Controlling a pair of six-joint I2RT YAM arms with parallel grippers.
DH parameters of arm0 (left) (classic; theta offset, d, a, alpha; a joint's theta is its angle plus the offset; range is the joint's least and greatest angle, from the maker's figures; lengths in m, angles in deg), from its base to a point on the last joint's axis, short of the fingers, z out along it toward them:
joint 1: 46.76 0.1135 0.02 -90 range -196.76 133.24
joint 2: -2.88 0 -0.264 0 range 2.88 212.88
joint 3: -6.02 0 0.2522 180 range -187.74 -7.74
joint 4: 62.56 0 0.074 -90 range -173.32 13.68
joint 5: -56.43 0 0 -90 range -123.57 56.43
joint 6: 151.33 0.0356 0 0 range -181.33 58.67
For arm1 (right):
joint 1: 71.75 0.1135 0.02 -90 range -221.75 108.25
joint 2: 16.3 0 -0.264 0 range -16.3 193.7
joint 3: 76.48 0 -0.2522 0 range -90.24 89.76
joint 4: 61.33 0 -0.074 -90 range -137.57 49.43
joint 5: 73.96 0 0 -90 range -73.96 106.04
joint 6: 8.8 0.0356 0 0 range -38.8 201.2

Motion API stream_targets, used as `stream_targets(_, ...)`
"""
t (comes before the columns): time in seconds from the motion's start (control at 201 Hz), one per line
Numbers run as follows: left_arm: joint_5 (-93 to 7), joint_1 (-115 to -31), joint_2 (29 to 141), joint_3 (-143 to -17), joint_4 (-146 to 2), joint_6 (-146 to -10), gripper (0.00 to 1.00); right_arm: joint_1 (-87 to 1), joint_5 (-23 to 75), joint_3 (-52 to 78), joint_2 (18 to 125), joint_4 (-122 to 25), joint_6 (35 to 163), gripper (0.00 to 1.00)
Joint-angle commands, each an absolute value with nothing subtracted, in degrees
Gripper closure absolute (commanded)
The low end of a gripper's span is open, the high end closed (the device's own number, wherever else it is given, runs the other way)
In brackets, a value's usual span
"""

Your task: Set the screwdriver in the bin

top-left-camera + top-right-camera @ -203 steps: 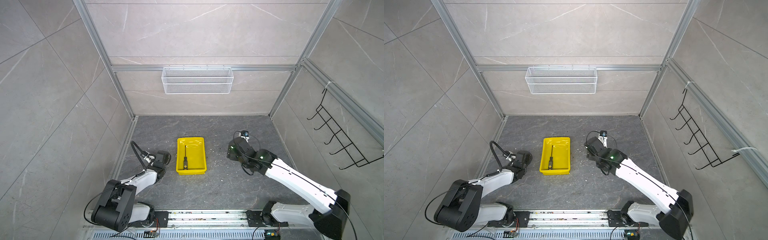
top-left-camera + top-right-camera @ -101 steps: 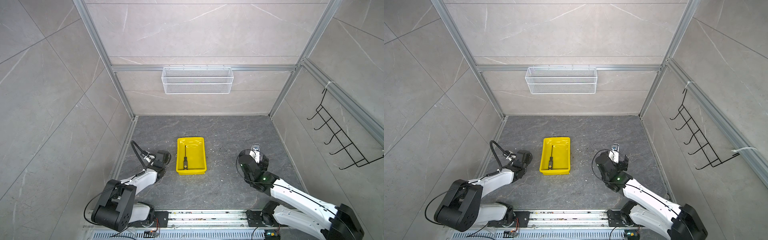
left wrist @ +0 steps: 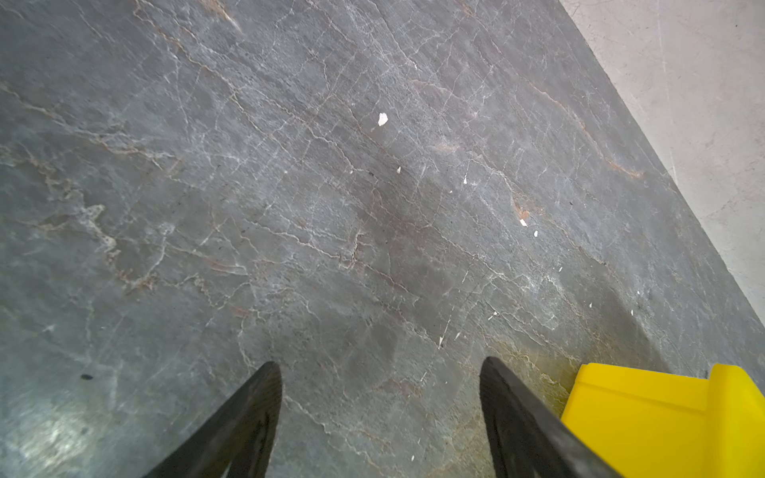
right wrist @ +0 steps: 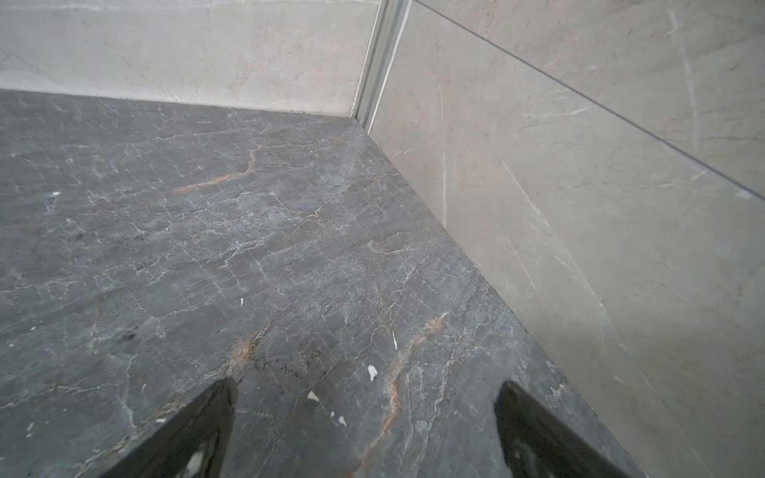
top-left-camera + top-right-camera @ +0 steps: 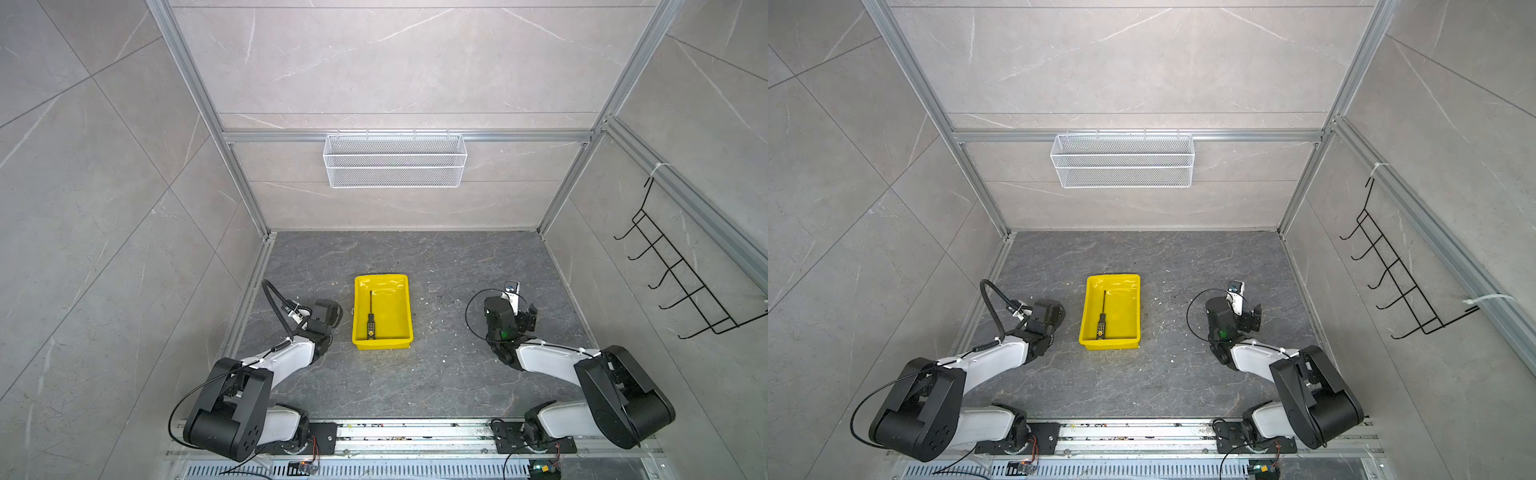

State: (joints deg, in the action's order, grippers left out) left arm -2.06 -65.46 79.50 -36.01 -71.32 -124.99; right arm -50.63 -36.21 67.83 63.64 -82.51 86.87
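The screwdriver point(image 5: 370, 320) point(image 5: 1101, 318) lies inside the yellow bin point(image 5: 381, 277) point(image 5: 1113, 277) in both top views. Its black handle points toward the near wall and its thin shaft toward the far wall. My left gripper point(image 5: 329, 311) point(image 3: 378, 364) rests low on the floor just left of the bin, open, with only bare floor between its fingers. A corner of the bin point(image 3: 645, 414) shows beside one finger. My right gripper point(image 5: 524, 318) point(image 4: 366, 385) is well to the right of the bin, open and empty, facing the far right corner.
A white wire mesh basket point(image 5: 395, 162) hangs on the back wall. A black hook rack point(image 5: 681, 274) is fixed to the right wall. White flecks point(image 4: 372, 371) dot the dark stone floor. A metal rail point(image 5: 415, 432) runs along the front edge.
The right arm has drawn back from beside the bin toward the right and the front, and its jaws have spread wider. The left arm, bin and screwdriver have not moved.
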Motion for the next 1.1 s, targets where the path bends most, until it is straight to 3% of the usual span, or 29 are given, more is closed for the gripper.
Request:
stream_targets(0.0,-0.9,-65.3,80.7,-38.0,-71.1,-123.2,0.22,-52.8,-32.7,75.7,62.6,-103.6,84.3,0.00)
stream_targets(0.075,-2.6,-65.3,81.6,-38.9,-70.3,-121.2,0.22,-55.1,-31.1,79.2,67.1,-118.2,83.1,0.00)
stream_targets(0.169,-6.2,-65.3,82.7,-41.7,-71.7,-115.9,0.19,-55.2,-27.5,77.6,64.2,-109.2,84.8,0.00)
stream_targets(0.294,-8.4,-65.3,83.8,-45.8,-76.6,-112.6,0.15,-55.7,-22.9,76.5,65.9,-110.2,82.3,0.00)
stream_targets(0.413,-9.3,-65.3,84.6,-47.1,-77.5,-109.9,0.12,-55.7,-12.0,73.4,68.6,-107.2,77.5,0.01)
stream_targets(0.617,-10.7,-65.5,84.6,-47.6,-76.7,-106.5,0.09,-57.1,-9.8,73.1,68.0,-105.1,79.1,0.00)
stream_targets(0.772,-4.9,-68.1,82.7,-48.5,-78.6,-100.4,0.01,-61.9,0.0,69.5,69.2,-96.6,82.1,0.00)
stream_targets(0.796,-5.6,-68.5,82.1,-48.7,-78.4,-98.1,0.00,-63.2,1.9,69.9,71.6,-101.1,81.8,0.01)
stream_targets(0.816,-7.0,-68.7,81.7,-48.9,-78.4,-95.8,0.00,-63.4,2.0,70.5,72.7,-104.7,81.4,0.01)
stream_targets(0.871,-12.0,-68.8,80.1,-50.2,-80.2,-90.4,0.00,-63.5,2.4,69.3,70.0,-96.7,82.6,0.00)
stream_targets(0.921,-14.2,-68.8,78.8,-52.0,-84.2,-89.0,0.00,-63.4,1.8,70.3,71.9,-102.4,81.6,0.00)
stream_targets(1.09,-12.0,-68.8,73.8,-52.5,-84.0,-84.5,0.00,-63.4,1.7,70.0,71.1,-100.4,81.9,0.01)
